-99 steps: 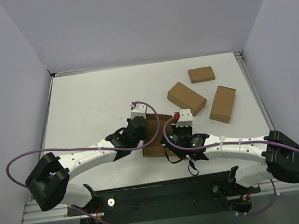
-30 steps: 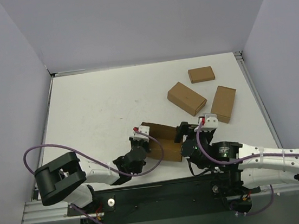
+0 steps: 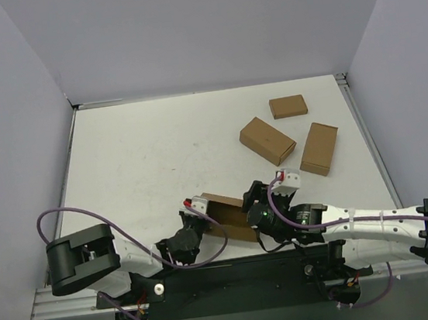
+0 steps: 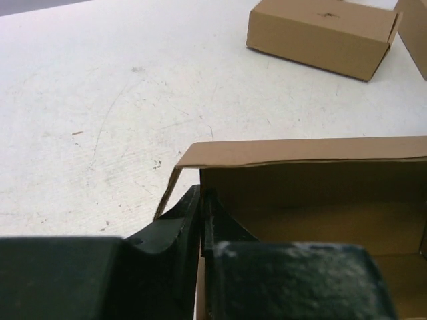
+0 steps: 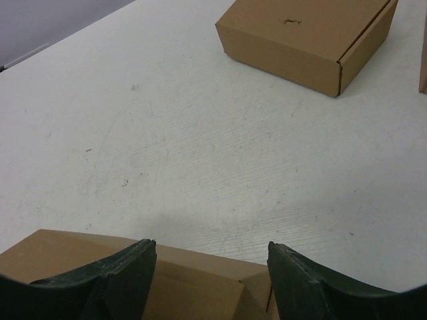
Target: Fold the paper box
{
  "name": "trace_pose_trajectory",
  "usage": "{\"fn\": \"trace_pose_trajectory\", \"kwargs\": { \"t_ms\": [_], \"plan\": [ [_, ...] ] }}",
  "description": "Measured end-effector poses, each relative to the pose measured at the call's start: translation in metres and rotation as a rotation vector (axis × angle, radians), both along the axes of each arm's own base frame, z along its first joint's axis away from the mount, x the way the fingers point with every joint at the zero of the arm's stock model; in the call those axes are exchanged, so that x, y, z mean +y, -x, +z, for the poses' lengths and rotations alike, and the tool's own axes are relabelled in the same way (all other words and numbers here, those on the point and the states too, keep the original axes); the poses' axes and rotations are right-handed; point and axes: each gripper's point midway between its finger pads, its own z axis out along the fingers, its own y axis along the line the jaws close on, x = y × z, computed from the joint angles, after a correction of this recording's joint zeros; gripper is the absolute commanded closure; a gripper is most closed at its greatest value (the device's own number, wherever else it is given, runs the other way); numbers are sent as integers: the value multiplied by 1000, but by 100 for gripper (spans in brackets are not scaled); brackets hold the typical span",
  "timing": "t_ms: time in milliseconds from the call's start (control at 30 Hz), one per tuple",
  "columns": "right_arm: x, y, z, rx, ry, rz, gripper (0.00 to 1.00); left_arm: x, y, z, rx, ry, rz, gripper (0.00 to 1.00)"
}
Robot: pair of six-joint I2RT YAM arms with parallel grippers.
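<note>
The paper box (image 3: 228,214) is a brown, partly folded shell lying near the table's front edge between my two grippers. In the left wrist view I look into its open side (image 4: 313,193), with a flap standing up along its far edge. My left gripper (image 3: 198,210) is at the box's left end, its jaws (image 4: 202,195) close together with the thin left wall between them. My right gripper (image 3: 253,200) is at the right end. Its fingers (image 5: 212,250) stand wide apart over the box's top panel (image 5: 200,287), gripping nothing.
Three small ready-made brown boxes lie at the back right: one (image 3: 267,139) nearest, one (image 3: 288,106) furthest back, one (image 3: 319,148) to the right. The nearest also shows in the wrist views (image 4: 320,33) (image 5: 307,37). White table (image 3: 135,154) stretches to the left and back.
Both grippers and the box have shifted slightly toward the near edge. The right jaws have opened wide. The left jaws have eased apart slightly.
</note>
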Motion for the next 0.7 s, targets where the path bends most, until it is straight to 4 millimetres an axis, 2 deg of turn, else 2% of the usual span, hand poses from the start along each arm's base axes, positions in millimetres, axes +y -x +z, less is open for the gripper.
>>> {"fn": "trace_pose_trajectory", "kwargs": {
  "t_ms": [200, 500, 700],
  "plan": [
    [-1, 7, -10, 23, -8, -6, 39, 0, 10, -9, 52, -58, -64, 62],
    [4, 14, -15, 36, -11, 5, 42, 1, 26, -10, 114, -68, -167, 55],
    [5, 17, -17, 38, -4, 12, 42, 9, 37, -8, 173, -49, -202, 46]
  ]
}}
